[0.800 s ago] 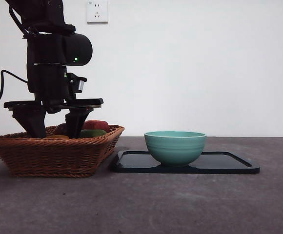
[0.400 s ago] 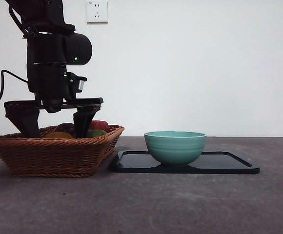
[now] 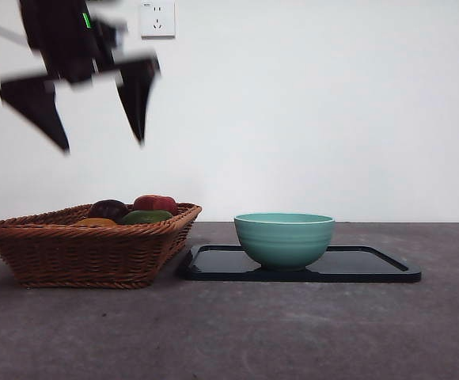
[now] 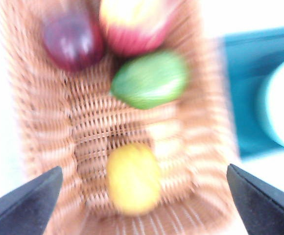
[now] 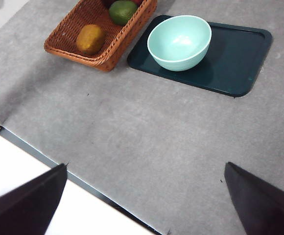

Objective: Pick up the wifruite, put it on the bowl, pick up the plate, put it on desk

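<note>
L tool (image 3: 99, 142) hangs high above the wicker basket (image 3: 87, 253), jaws spread wide, nothing btwn them; front view shows it motion-blurred. Wifruite (image 4: 132, 177) lies in the basket, on its own at the end away from the other fruit; the L wrist view looks straight down on it, blurred. Green fruit (image 4: 149, 79) sits nearer the basket's middle, w/ a dark purple fruit (image 4: 72, 39) and a red-yellow one (image 4: 134, 22) beyond it at the far end. Bowl (image 3: 284, 238) stands upright on a dark tray (image 3: 372, 265) just beside the basket, toward the tray end closest to the basket; rest of tray bare. Basket and tray both rest on the bench (image 3: 237, 332). R tool (image 5: 144, 205) waits well back from the basket, over the bench's near edge, jaws wide apart, holding nothing.
</note>
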Tool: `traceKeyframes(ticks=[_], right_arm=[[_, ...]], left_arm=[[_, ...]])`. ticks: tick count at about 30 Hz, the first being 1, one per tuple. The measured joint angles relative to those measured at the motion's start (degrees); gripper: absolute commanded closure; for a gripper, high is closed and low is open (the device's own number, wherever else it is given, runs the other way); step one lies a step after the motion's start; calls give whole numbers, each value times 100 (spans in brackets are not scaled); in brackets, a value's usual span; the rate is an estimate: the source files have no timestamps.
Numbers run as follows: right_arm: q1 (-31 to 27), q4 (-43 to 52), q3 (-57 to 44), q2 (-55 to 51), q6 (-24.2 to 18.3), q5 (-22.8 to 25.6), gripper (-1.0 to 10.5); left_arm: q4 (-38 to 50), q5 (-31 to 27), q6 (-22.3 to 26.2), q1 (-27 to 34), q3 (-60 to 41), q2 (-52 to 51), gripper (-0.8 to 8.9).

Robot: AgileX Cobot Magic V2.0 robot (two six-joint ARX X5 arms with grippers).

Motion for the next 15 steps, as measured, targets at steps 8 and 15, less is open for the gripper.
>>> traceKeyframes(ticks=[8, 15], right_arm=[[0, 2, 0, -2, 0, 2, 432], [0, 79, 0, -2, 0, 2, 432]], left_arm=[[-1029, 1502, 660, -2, 22, -1416, 188], [-1755, 2175, 1176, -275, 22, -2649, 188]])
